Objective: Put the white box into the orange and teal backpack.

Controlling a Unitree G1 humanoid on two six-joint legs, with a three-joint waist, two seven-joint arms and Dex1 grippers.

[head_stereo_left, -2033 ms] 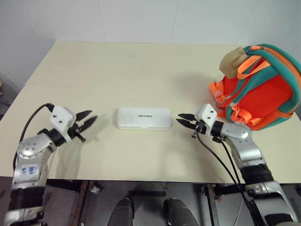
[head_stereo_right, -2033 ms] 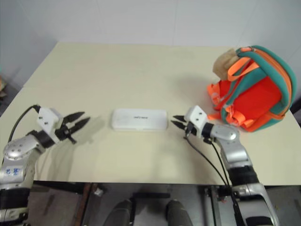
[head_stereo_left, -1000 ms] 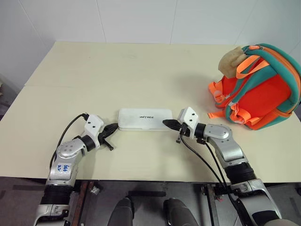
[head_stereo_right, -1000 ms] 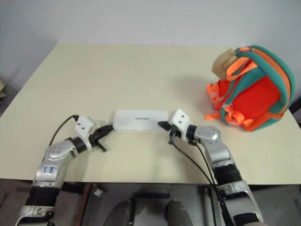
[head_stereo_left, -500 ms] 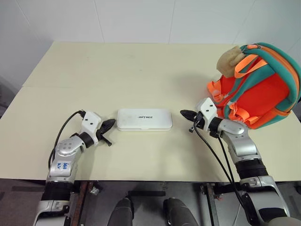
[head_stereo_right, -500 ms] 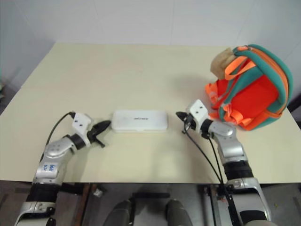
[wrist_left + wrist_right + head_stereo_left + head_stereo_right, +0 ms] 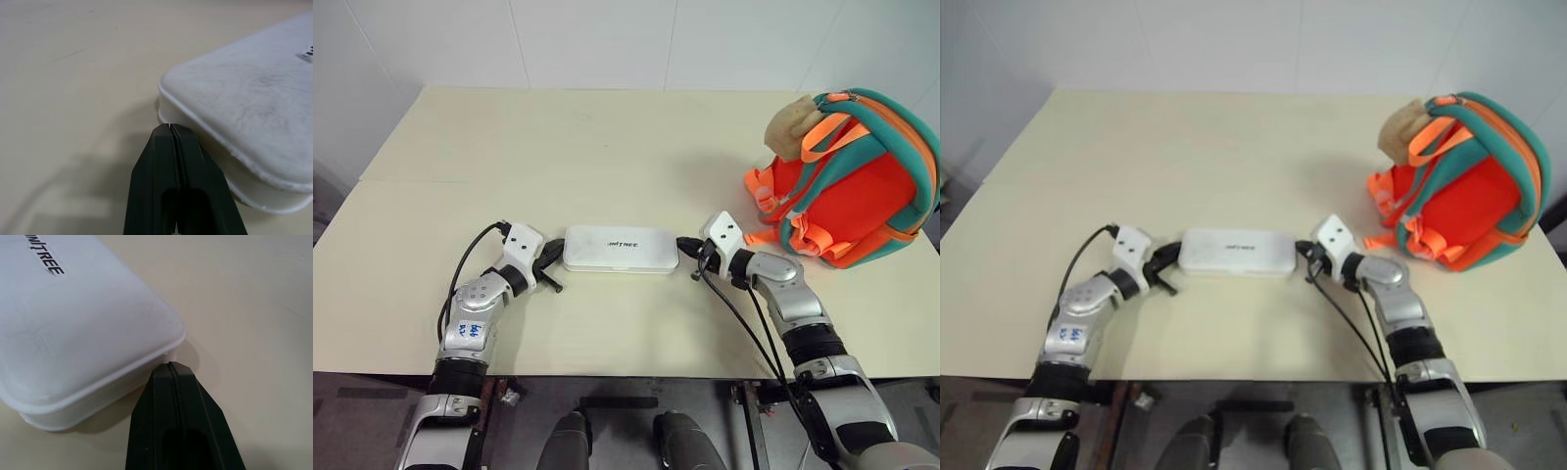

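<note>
Table (image 7: 607, 147) is carrying everything, lying under both arms. The orange and teal backpack (image 7: 847, 181) is standing well beyond the right gripper, off to its outer side, tan plush toy (image 7: 790, 127) at its top; whether it is unzipped I cannot tell.

The white box (image 7: 620, 249) is lying flat between the two grippers, lettering up. Left gripper (image 7: 551, 262), fingers clenched together on nothing, is pressing its tip at the box's left end. Right gripper (image 7: 690, 250), likewise clenched and empty, is meeting the box's right end near a corner.

Judgement: this is shaping up as a two-sided squeeze to slide the box along the table. Risk: narrow tips on rounded ends are offering little contact, so uneven pressure could make the box pivot or pop out during the slide.
</note>
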